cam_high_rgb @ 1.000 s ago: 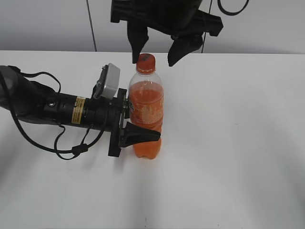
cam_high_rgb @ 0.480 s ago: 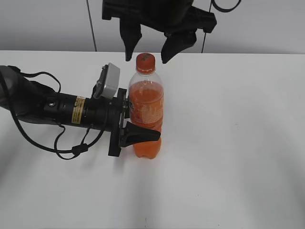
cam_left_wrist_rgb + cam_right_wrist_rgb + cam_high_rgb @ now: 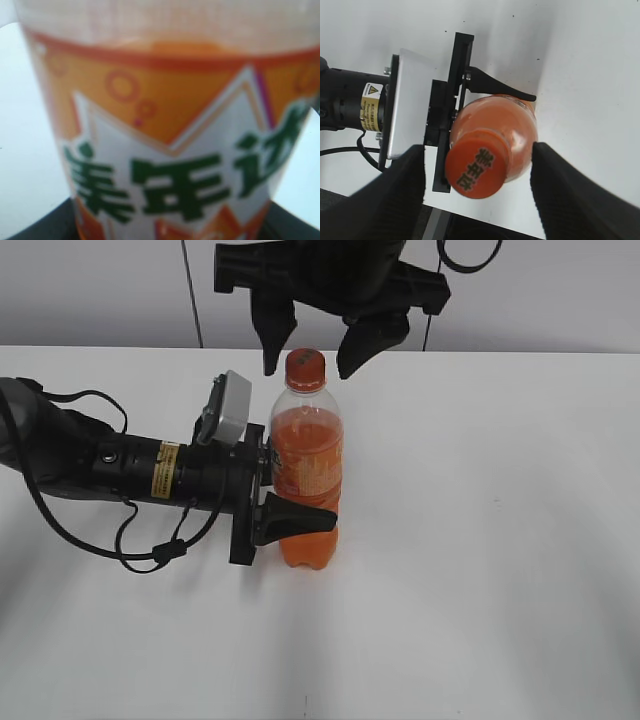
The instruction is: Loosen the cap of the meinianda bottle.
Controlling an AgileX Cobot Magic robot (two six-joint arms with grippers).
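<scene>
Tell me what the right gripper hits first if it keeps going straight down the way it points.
Probably the cap: the right gripper is open with its fingers either side of it, so they would likely straddle it above the meinianda bottle, though depth is unclear.

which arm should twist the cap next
The right. Its open gripper hangs over the meinianda bottle with a finger on each side of the cap, not yet touching. The left gripper is occupied clamping the bottle's body.
</scene>
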